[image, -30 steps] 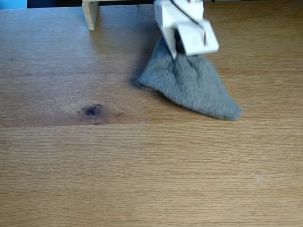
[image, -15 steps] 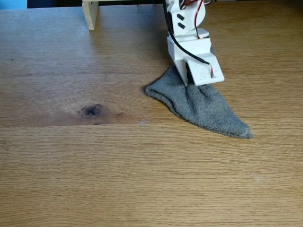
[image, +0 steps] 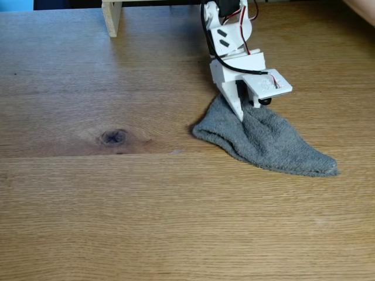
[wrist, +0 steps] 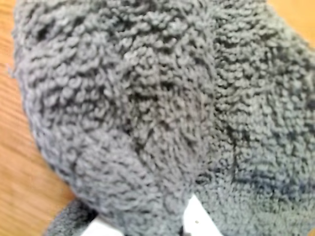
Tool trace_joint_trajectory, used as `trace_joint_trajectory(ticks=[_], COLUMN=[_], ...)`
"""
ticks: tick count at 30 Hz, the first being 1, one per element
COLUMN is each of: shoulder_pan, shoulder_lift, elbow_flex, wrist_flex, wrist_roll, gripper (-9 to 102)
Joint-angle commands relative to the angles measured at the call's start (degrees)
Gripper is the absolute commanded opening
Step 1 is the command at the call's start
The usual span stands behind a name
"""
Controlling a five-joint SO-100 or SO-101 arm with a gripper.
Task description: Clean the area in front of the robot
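Looking across the desk (image: 176, 222) from its near edge, we see bare oak first, then a dark knot (image: 113, 137) toward the left. Right of it lies the grey terry cloth (image: 266, 143), spread toward the right edge. Our white robot (image: 234, 52) presses its claw (image: 243, 111) into the cloth's far end, clenched on it; the wrist view is filled with terry loops (wrist: 147, 108). A pale wooden post (image: 111, 16) stands at the far edge. No writing is readable.
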Motion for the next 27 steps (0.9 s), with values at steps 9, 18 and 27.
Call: trace_joint_trajectory(ticks=[9, 18, 27], shoulder_pan=[18.1, 12.3, -6.9], shoulder_lift=[0.7, 15.6, 20.2], elbow_flex=[-2.4, -1.4, -2.1], wrist_flex=[5.9, 42.6, 34.3], wrist_roll=[-4.0, 4.5, 6.5], gripper=[0, 0, 0])
